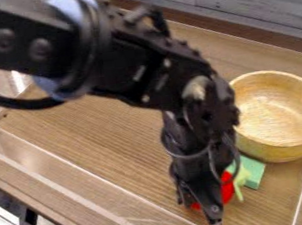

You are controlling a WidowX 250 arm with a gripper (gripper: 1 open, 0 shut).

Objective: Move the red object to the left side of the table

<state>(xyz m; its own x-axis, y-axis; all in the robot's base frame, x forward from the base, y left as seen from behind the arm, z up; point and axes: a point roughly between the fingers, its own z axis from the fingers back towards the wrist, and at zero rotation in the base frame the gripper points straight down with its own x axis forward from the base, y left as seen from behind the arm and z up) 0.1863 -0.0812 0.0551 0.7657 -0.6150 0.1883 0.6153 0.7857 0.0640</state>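
Observation:
Near the front right of the brown wood-grain table [91,155], my gripper [216,199] points almost straight down from the bulky black arm. It is shut on the small red object [229,185]. The bright red shows at the right side of the black fingers, slightly above the tabletop. The arm hides most of the fruit.
A flat green block [251,172] lies just right of the gripper. Behind it at the right stands a wooden bowl [278,114]. Low clear acrylic walls [37,146] edge the table on the left and front. Bare wood stretches to the left of the arm.

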